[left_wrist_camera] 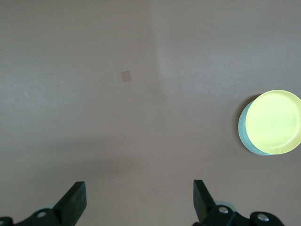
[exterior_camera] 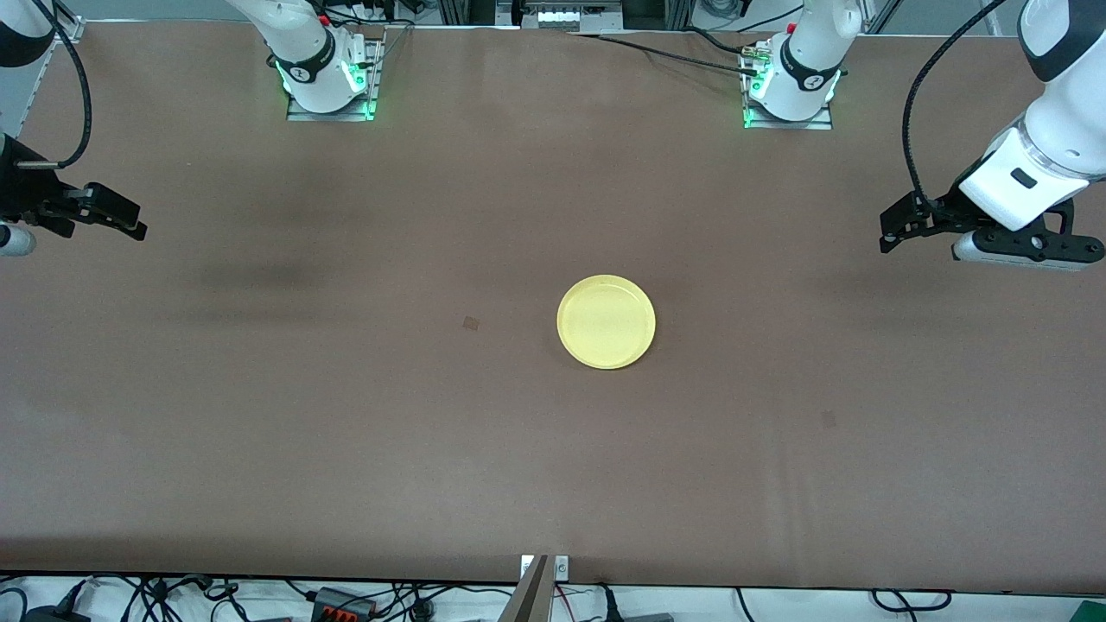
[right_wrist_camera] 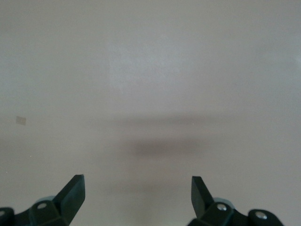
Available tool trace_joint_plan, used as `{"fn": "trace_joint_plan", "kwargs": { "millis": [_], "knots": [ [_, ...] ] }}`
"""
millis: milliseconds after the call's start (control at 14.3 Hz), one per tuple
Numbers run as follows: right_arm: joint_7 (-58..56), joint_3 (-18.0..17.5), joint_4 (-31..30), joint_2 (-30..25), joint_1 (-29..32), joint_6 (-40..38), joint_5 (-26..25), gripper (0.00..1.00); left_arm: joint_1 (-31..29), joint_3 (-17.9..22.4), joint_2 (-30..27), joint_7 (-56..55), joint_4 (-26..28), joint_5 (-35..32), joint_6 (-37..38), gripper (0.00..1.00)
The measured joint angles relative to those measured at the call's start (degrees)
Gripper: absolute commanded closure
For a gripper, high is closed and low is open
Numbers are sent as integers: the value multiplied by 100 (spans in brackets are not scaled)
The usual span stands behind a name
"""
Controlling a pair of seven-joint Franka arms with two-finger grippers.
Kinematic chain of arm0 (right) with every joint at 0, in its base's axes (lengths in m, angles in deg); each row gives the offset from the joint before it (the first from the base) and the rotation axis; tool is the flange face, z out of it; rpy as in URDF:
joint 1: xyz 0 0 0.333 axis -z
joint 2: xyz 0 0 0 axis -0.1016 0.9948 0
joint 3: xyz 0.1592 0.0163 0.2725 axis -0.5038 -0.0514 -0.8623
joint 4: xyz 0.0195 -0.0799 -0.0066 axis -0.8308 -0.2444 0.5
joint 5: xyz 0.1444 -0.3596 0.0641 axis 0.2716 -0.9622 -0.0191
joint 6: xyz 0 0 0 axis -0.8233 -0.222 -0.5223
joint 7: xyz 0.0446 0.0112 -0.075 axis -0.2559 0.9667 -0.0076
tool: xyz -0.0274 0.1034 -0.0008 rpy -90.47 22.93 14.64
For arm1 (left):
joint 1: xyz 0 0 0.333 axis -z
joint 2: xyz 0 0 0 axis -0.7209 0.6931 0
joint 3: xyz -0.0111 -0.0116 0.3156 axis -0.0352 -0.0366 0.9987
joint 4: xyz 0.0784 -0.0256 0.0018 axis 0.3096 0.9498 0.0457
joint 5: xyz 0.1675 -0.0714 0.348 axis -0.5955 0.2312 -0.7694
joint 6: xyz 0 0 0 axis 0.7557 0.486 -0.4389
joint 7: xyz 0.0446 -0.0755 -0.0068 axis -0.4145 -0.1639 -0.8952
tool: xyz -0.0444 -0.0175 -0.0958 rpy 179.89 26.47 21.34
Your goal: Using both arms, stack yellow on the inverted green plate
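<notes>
Brown table [exterior_camera: 346, 415] lies bare around the right gripper [exterior_camera: 130, 226], fingers spread, at its end edge. Mid-table, yellow [exterior_camera: 606, 321] sits on the green plate [left_wrist_camera: 245, 136], mostly hidden. Left gripper [exterior_camera: 892, 235] hangs spread wide over the other end edge.

The brown counter [exterior_camera: 346, 432] carries a pale green plate [left_wrist_camera: 245, 139] near its middle, directly on the surface, with the yellow plate [exterior_camera: 606, 321] on top. A small dark square patch [exterior_camera: 471, 323] lies beside them, toward the right arm's end.
</notes>
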State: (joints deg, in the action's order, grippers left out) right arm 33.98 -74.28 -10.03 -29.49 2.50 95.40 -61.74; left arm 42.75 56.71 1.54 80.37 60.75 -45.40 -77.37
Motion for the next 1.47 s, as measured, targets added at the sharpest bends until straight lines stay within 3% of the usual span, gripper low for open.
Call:
{"fn": "trace_joint_plan", "kwargs": {
  "millis": [559,908,1467],
  "knots": [
    [-5,-5,87,25,8,0,0,0,-2,4,0,0,0,0,5,0],
    [-5,-518,88,30,493,0,0,0,-2,4,0,0,0,0,5,0],
    [-5,-563,88,11,538,-53,-3,0,-2,4,0,0,0,0,5,0]
  ]
}}
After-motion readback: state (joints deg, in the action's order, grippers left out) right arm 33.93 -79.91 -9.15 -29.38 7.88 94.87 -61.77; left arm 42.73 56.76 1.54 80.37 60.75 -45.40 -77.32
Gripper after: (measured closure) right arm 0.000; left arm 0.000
